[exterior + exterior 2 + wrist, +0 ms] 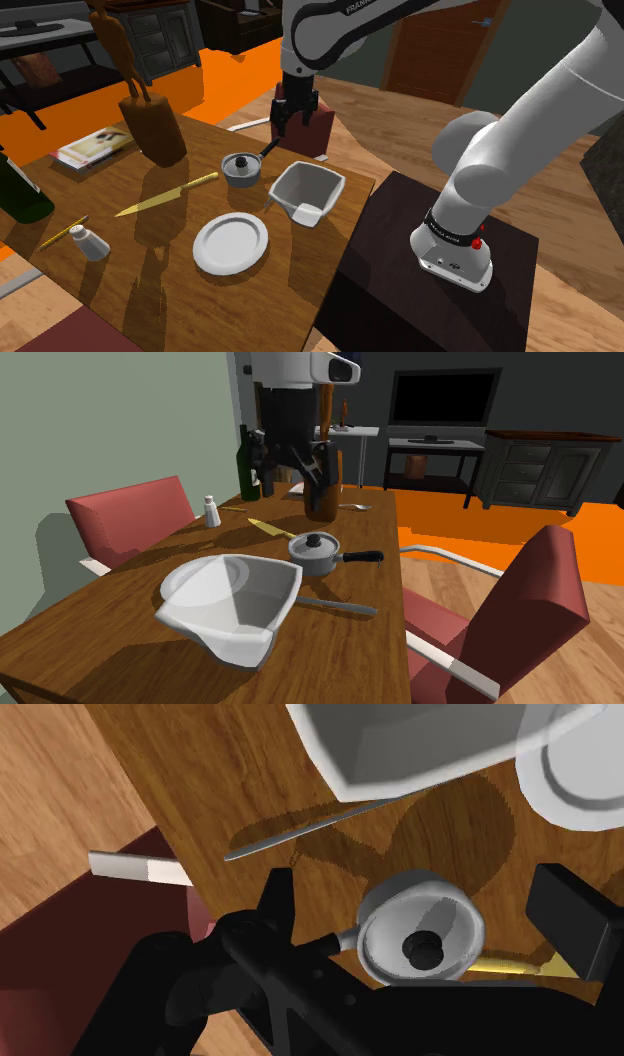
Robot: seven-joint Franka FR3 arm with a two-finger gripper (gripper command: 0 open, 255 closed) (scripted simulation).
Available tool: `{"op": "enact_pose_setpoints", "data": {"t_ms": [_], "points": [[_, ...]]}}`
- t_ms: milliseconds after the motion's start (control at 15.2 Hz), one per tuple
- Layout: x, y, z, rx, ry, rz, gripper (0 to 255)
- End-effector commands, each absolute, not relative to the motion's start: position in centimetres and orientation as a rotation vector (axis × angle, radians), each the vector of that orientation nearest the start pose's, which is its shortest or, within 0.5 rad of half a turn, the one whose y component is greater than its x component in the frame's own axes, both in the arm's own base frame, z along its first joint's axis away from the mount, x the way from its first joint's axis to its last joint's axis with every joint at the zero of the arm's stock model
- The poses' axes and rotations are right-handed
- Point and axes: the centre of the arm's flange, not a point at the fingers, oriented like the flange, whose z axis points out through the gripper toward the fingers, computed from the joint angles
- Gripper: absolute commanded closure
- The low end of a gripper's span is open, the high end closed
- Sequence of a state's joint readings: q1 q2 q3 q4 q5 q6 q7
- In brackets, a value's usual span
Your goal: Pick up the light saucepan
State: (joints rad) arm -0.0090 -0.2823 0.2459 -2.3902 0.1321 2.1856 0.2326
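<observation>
The light saucepan (pixel 240 168) is a small grey pan with a lid, a black knob and a black handle. It stands upright on the wooden table (pixel 150 290), between the white bowl and the yellow knife. My gripper (pixel 294 124) hangs open well above the table, over the pan's handle side. In the second exterior view the gripper (pixel 290 468) is above and in front of the saucepan (pixel 315 553), apart from it. Seen from the wrist, the saucepan (pixel 420 930) lies below, between the spread fingers (pixel 573 916), with nothing held.
A white square bowl (pixel 307 192) stands close beside the pan, with a white plate (pixel 231 243) nearby. A yellow knife (pixel 166 195), a grey knife (pixel 336 607), a salt shaker (pixel 91 242), a wooden block (pixel 153 127) and a dark bottle (pixel 20 190) share the table. Red chairs (pixel 505 617) flank it.
</observation>
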Motion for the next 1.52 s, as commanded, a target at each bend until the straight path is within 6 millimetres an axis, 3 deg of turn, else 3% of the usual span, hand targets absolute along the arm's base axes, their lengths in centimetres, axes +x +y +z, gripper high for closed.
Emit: {"op": "enact_pose_setpoints", "data": {"t_ms": [0, 1122, 1452], "points": [[46.3, 12.5, 41.7, -3.079, 0.153, -0.117, 0], [63.2, 17.9, 30.7, -3.06, 0.457, -0.289, 0], [63.2, 17.9, 28.1, -3.06, 0.457, -0.289, 0]]}}
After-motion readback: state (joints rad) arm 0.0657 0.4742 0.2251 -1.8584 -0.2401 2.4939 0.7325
